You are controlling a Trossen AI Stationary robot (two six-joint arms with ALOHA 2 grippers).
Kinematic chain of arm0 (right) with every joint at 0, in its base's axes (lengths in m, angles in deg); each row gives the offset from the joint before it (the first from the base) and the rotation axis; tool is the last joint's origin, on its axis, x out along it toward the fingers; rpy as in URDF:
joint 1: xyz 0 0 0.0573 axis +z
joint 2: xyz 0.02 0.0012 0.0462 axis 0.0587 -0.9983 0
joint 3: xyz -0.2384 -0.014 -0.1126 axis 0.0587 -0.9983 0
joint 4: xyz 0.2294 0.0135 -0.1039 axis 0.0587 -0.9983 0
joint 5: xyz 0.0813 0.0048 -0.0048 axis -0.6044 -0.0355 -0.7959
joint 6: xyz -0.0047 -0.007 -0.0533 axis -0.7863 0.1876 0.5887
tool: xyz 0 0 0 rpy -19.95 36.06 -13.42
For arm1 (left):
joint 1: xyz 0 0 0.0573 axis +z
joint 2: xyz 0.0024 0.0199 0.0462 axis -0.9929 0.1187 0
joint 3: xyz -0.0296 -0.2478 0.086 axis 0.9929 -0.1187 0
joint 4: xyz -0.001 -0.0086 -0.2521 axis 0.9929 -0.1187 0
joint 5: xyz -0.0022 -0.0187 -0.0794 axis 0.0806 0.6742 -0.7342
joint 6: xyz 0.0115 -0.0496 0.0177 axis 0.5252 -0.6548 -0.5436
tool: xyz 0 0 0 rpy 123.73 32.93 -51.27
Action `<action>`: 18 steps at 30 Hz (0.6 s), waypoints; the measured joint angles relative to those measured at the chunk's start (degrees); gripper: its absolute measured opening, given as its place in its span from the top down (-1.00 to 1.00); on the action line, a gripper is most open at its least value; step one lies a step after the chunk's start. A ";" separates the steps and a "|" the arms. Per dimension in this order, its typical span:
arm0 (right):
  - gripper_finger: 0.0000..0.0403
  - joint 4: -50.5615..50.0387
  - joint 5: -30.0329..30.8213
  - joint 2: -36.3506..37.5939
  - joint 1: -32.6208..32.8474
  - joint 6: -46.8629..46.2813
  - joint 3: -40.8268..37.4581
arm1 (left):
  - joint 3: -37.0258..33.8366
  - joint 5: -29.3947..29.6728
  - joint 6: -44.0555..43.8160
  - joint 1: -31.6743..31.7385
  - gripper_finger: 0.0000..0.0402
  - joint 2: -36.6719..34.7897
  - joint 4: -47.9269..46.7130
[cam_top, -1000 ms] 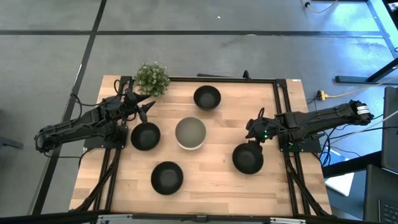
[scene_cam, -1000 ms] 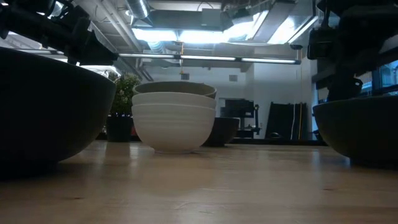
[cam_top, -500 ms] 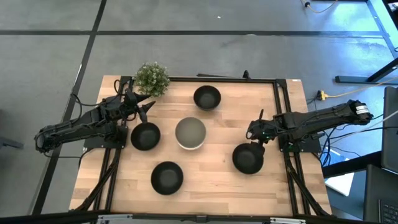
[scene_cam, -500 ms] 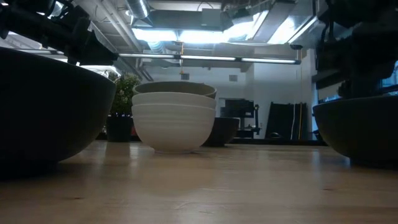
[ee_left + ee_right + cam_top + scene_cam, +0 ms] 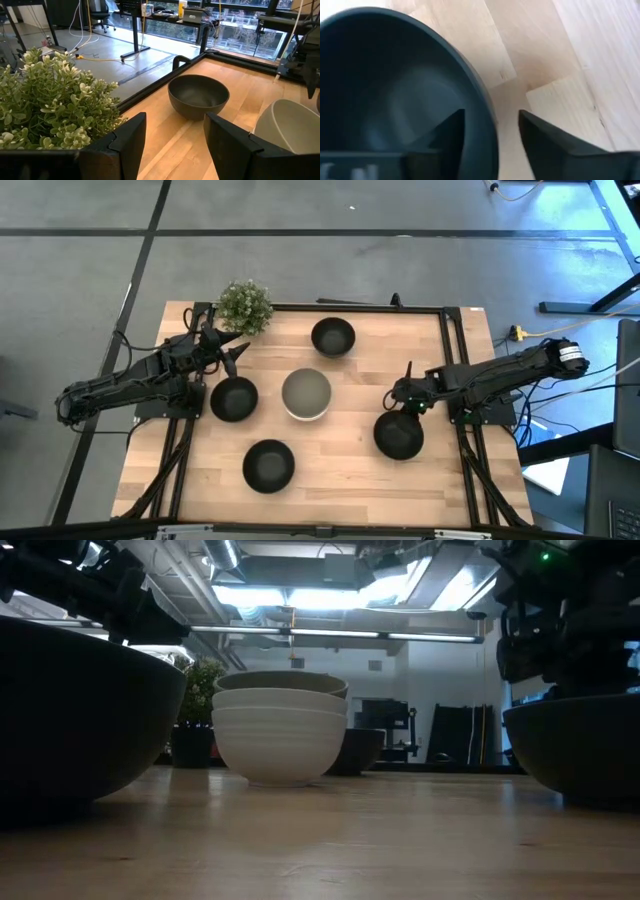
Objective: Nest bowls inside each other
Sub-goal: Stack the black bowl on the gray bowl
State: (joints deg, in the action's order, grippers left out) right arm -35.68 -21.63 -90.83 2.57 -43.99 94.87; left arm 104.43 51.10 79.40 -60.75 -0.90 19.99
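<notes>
Wood boards make up your table (image 5: pixel 340 470), with a grey floor all around. Your right gripper (image 5: pixel 492 132) has its fingers partly open, one inside and one outside the rim of a black bowl (image 5: pixel 398 434), so it can pinch the rim. It holds nothing yet. Your left gripper (image 5: pixel 172 137) waits, fingers apart and holding nothing, by the plant (image 5: pixel 244 305). Three more black bowls (image 5: pixel 233 398) sit apart around the middle stack (image 5: pixel 306 394), which shows a grey bowl nested in white ones.
</notes>
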 joint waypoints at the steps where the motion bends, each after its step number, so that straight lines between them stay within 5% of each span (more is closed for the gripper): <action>1: 0.26 0.31 -0.06 0.00 0.00 0.07 0.00 | 0.00 0.00 0.00 0.00 0.03 0.01 -0.01; 9: 0.92 0.66 -0.96 0.00 -0.01 0.31 0.00 | 0.00 0.00 0.02 -0.01 0.03 -0.01 0.00; 18: 0.96 0.94 -1.53 0.00 -0.05 -0.33 1.49 | 0.00 0.00 0.02 -0.01 0.03 -0.01 0.00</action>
State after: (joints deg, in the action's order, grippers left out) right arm -34.74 -23.15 -90.83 2.52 -44.32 96.35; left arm 104.43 51.10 79.42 -60.76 -0.91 19.99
